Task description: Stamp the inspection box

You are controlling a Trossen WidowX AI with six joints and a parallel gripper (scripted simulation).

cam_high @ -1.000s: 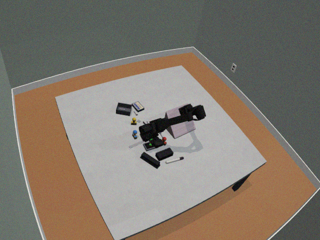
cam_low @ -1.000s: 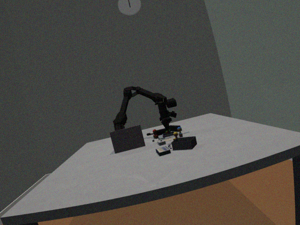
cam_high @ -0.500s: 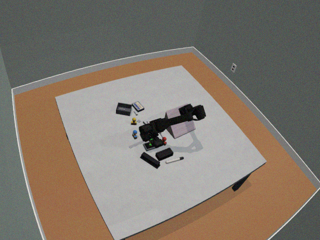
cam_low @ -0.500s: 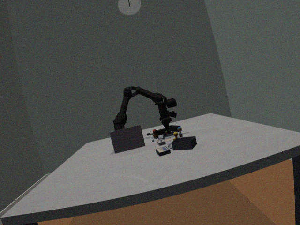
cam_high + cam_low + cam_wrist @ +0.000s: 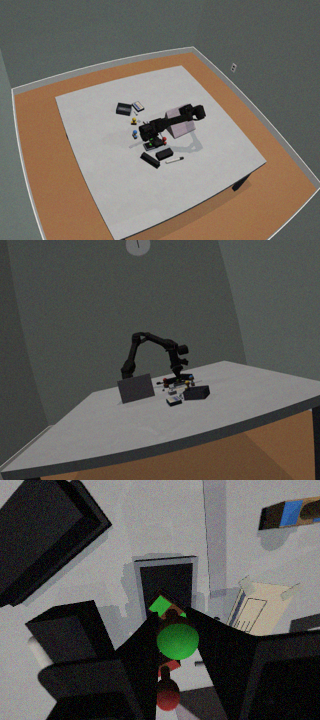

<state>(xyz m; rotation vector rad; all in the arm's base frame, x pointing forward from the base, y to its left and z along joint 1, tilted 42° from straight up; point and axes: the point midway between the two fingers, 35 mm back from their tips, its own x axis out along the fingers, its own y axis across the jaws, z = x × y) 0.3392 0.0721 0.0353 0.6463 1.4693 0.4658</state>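
My gripper (image 5: 172,614) (image 5: 152,141) (image 5: 178,378) is shut on the PASS stamp (image 5: 177,641) (image 5: 151,142), which has a green ball knob and a green base. The stamp's base hangs over the near end of the dark ink pad (image 5: 166,580) (image 5: 148,147); I cannot tell whether it touches. The cream card (image 5: 260,611) with its outlined inspection box (image 5: 249,613) lies just right of the pad in the wrist view. In the top view the arm hides the card.
A red stamp (image 5: 168,695) (image 5: 164,140) (image 5: 164,381) stands close behind my fingers. A blue stamp (image 5: 134,133) (image 5: 292,512) and a yellow stamp (image 5: 133,120) stand nearby. Black blocks (image 5: 164,153) (image 5: 149,159), a marker (image 5: 174,160), a black tray (image 5: 123,108) and a grey wedge (image 5: 180,126) surround the spot.
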